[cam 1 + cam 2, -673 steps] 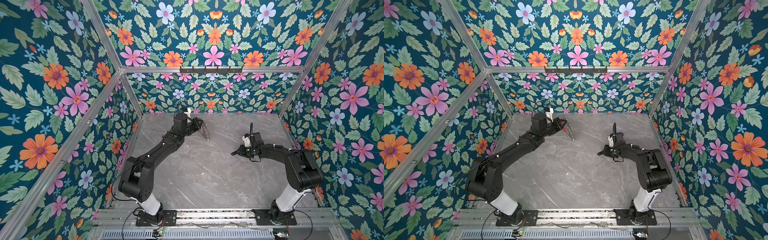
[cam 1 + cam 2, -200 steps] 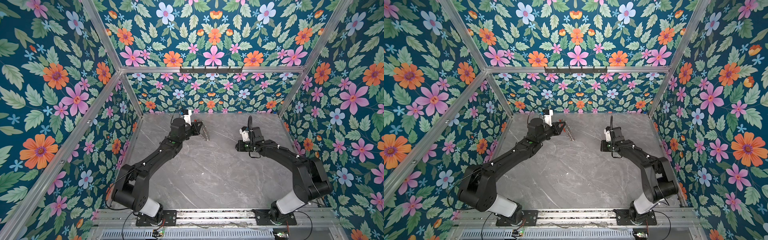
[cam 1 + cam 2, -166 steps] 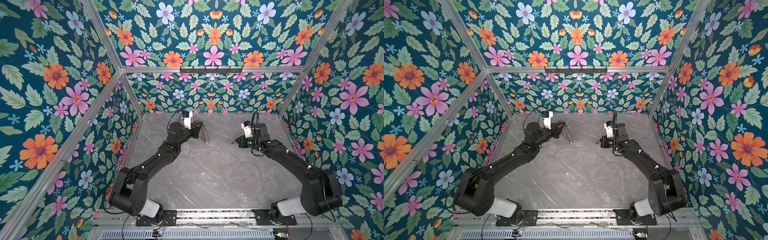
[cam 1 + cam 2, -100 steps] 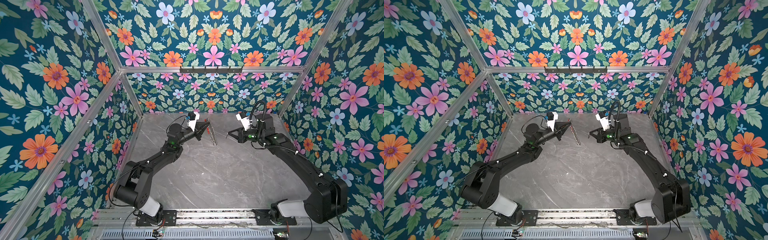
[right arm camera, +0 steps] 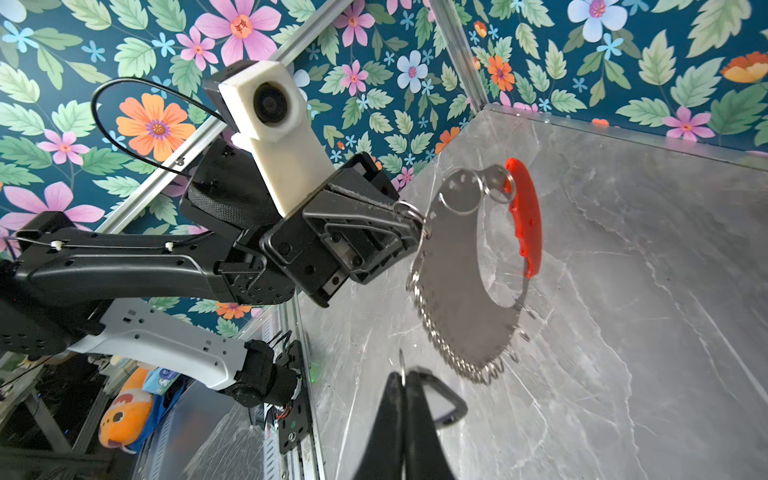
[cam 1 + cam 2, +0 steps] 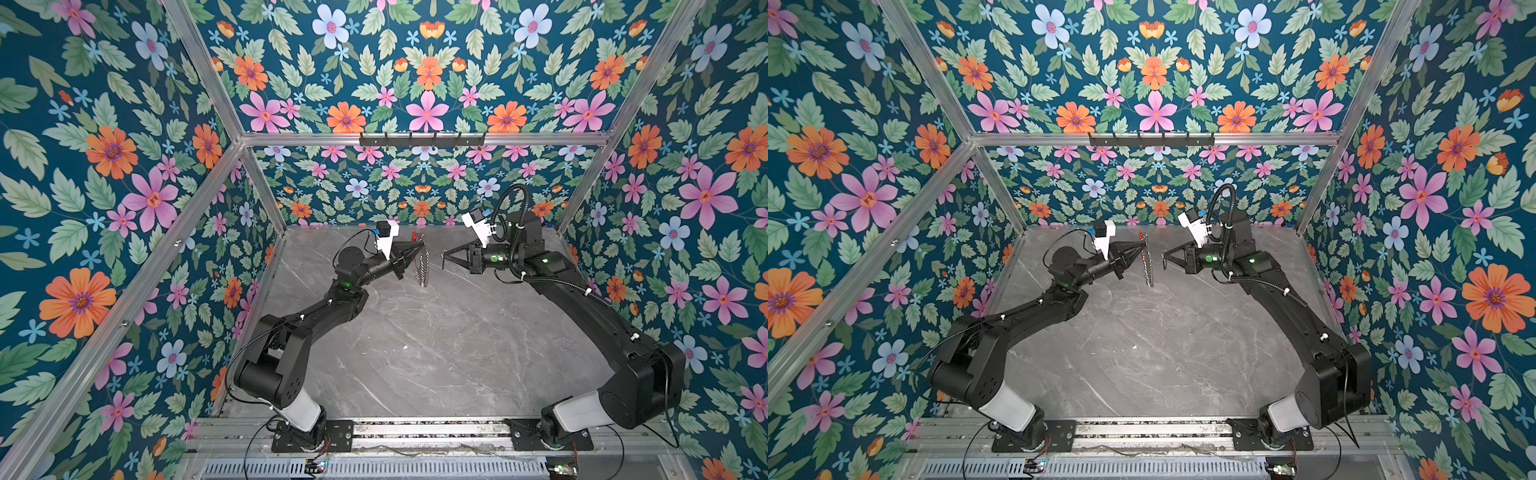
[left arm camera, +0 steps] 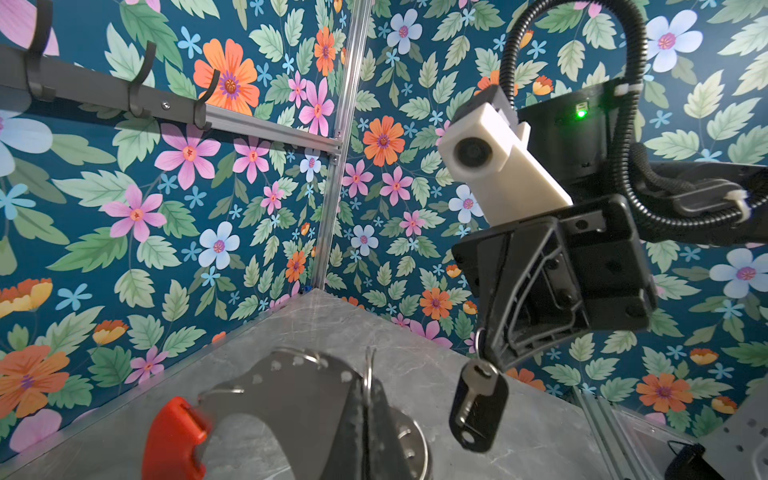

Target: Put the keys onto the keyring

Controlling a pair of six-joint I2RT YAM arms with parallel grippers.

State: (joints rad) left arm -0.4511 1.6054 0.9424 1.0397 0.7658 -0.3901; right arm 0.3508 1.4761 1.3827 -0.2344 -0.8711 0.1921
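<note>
1. Left gripper: its fingers are closed on one small loop at the rim of the keyring. The grip is at the very fingertips.
2. Keyring: it hangs edge-down below the left fingertips, above the grey table and not touching it. In both top views it appears edge-on, as a thin vertical strip at the far middle of the scene. The red bar lies along the arc away from the gripped loop, on the side turned away from the fingers.
3. Right gripper: its fingers are pressed together on the small silver ring of the key.
4. Key: the black fob dangles just beneath the right fingertips, tilted, in the air over the table.
5. Relation: the two grippers point at each other, tips near but apart. The keyring hangs to the left of the key with a clear gap between them, and the key's ring touches none of the keyring's loops.
</note>
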